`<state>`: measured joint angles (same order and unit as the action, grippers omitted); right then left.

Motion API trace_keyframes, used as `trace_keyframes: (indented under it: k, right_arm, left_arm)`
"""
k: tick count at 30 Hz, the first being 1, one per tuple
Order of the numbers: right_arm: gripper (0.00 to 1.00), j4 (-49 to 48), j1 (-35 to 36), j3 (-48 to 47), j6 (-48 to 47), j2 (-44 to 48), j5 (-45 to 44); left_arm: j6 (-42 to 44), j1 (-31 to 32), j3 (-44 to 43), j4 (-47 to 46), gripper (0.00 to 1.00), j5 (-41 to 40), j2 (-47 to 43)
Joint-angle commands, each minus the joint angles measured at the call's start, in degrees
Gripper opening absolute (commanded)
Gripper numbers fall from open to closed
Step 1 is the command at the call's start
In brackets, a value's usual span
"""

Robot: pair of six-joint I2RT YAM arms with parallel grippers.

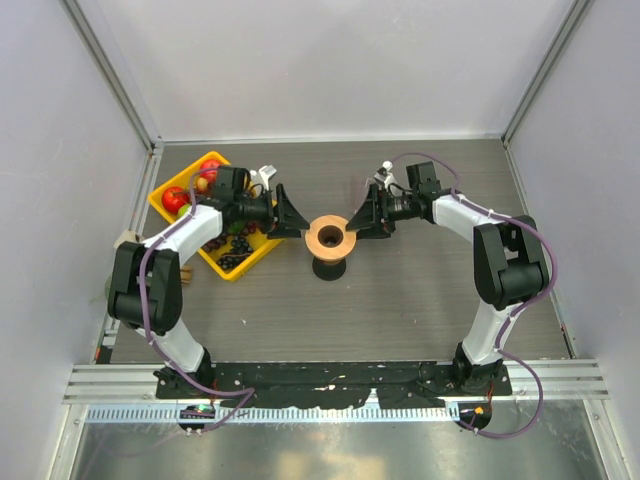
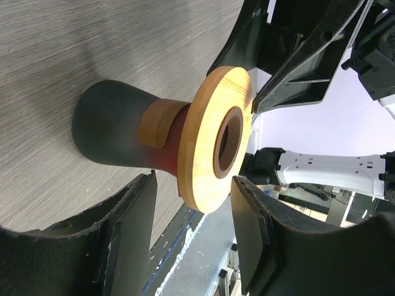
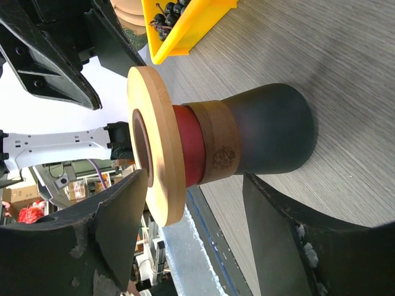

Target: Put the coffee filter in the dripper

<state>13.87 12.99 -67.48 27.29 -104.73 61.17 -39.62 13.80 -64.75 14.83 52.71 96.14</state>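
The dripper (image 1: 331, 241) stands mid-table; the brown lining inside its wood collar looks like the coffee filter (image 2: 227, 147), already seated. The left gripper (image 1: 293, 215) and right gripper (image 1: 366, 213) flank the collar, jaws parted and empty. Withdraw both level, sideways, without clipping the collar. The yellow fruit tray (image 1: 235, 270) crowds the left side.
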Motion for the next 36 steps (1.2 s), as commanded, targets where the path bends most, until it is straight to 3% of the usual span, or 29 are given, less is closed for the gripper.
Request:
trace_keyframes:
  k: [1,10,19,23,34,36]
  right_arm:
    - [0.69,0.19,-0.25,-3.70,-2.06,2.77,1.50]
    - [0.62,8.80,-0.69,-4.77,-9.36,5.41,0.01]
    - [0.42,7.93,0.01,-4.85,-8.39,5.06,0.53]
    - [0.38,6.09,0.80,-4.67,-6.90,5.15,1.32]
    - [0.31,3.89,1.60,-4.15,-4.52,5.23,2.20]
    - [0.36,4.15,1.51,-3.97,-4.52,5.06,1.94]
  left_arm:
    - [0.59,-0.44,0.15,-2.96,0.59,2.31,-3.67]
    - [1.12,-0.44,1.29,-3.31,0.58,2.05,-5.43]
    - [1.21,-0.53,1.56,-3.32,0.57,1.87,-5.78]
    - [1.21,-0.53,1.47,-3.32,0.57,1.70,-5.70]
    - [1.47,-0.53,1.38,-2.97,0.57,1.52,-5.70]
    - [1.65,-0.44,1.30,-2.79,0.58,1.52,-5.70]
